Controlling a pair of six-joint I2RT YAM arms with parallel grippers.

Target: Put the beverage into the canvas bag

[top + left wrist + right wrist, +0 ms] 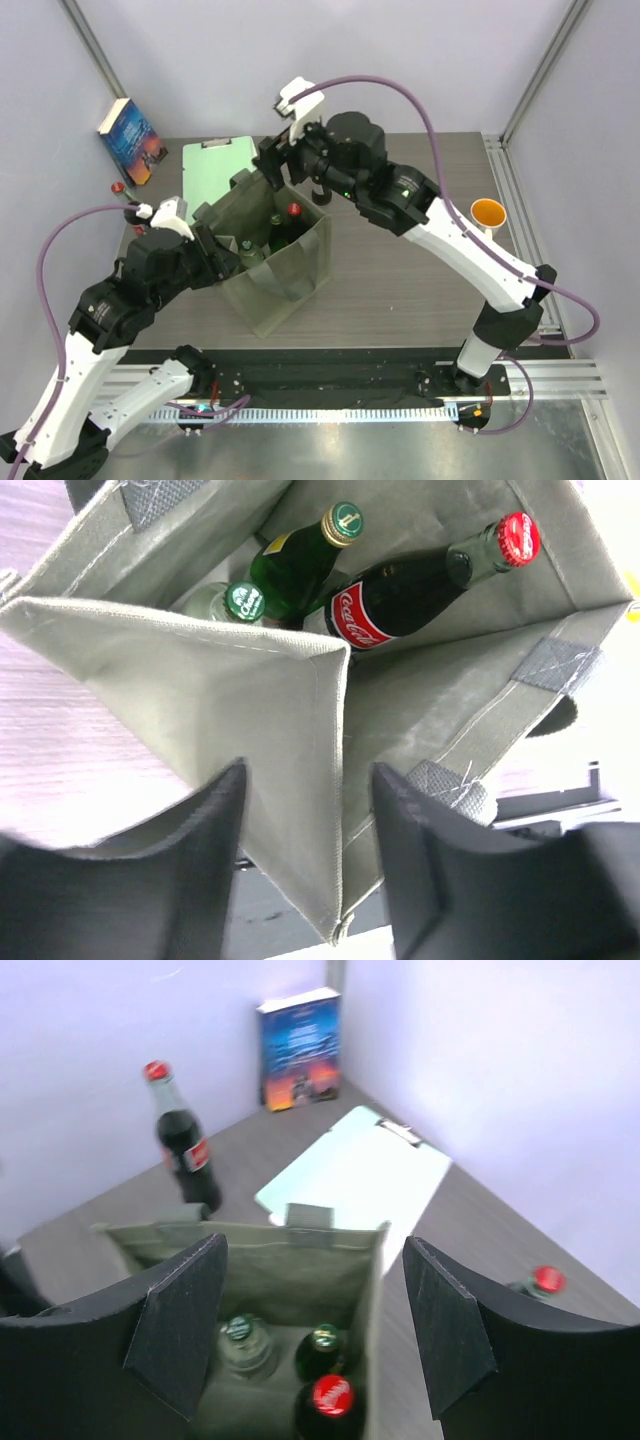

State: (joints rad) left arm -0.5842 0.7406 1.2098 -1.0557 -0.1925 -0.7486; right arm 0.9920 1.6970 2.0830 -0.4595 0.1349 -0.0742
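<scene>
Canvas bag [290,270] holds the cola [400,595], leaning among green bottles [290,565]. Left claw [310,780] wide, straddling the near wall, not pinching. Right claw [315,1250] wide, empty, over the far rim. Risk: a finger snags the rim, tipping the unheld bag.

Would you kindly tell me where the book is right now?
In the top view, the book stands at the far-left corner of the table, against the wall, just left of the mint-green clipboard.
</scene>
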